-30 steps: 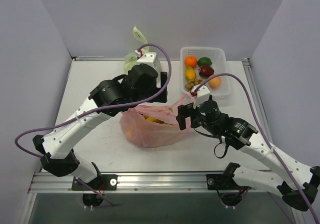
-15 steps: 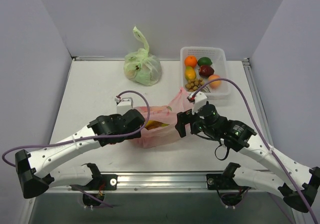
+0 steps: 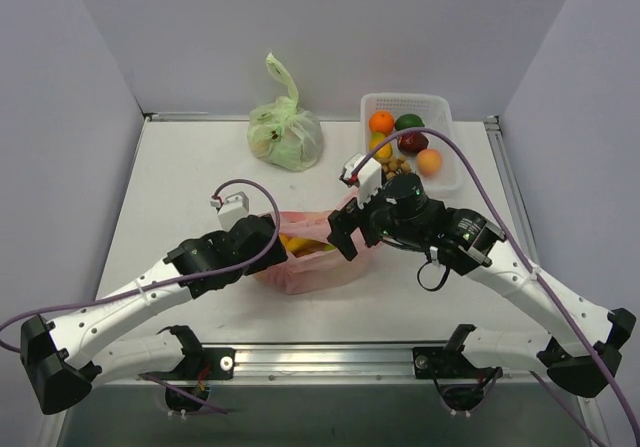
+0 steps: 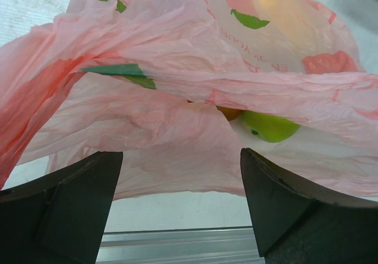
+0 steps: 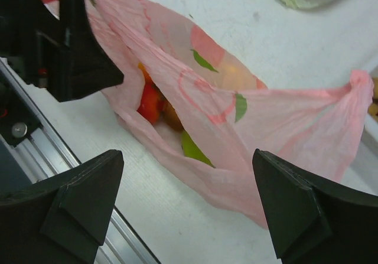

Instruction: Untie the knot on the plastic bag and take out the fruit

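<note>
So the white bench (image 3: 180, 167) fills most of the top view, with both arms bent in toward the middle of it. The left arm (image 3: 130, 297) comes in from 8 o'clock and the right arm (image 3: 500, 257) from 4 o'clock. The pink plastic bag (image 3: 318, 267) lies slumped on the bench just to the 6 o'clock side of centre, mouth slack and gaping. Up at 12 o'clock there's a pale green bag (image 3: 285, 137) with its tied top standing up. At 1 o'clock sits a white basket (image 3: 447, 181) with an orange (image 3: 381, 122) and a few other bits in it. The left claw (image 4: 177, 157) is spread wide, nosed right up to the pink bag's 9 o'clock side, crinkly film in front of the gap, nothing pinched as far as I can see. The right claw (image 5: 188, 157) is wide too, hanging over the bag's 3 o'clock end, gripping nothing. The fruit (image 5: 150, 101) in the bag: something red beside an orange-brown piece on the right wrist view, a green apple (image 4: 269, 125) peeking out of the mouth on the left wrist view, and a bit of yellow from above
</note>
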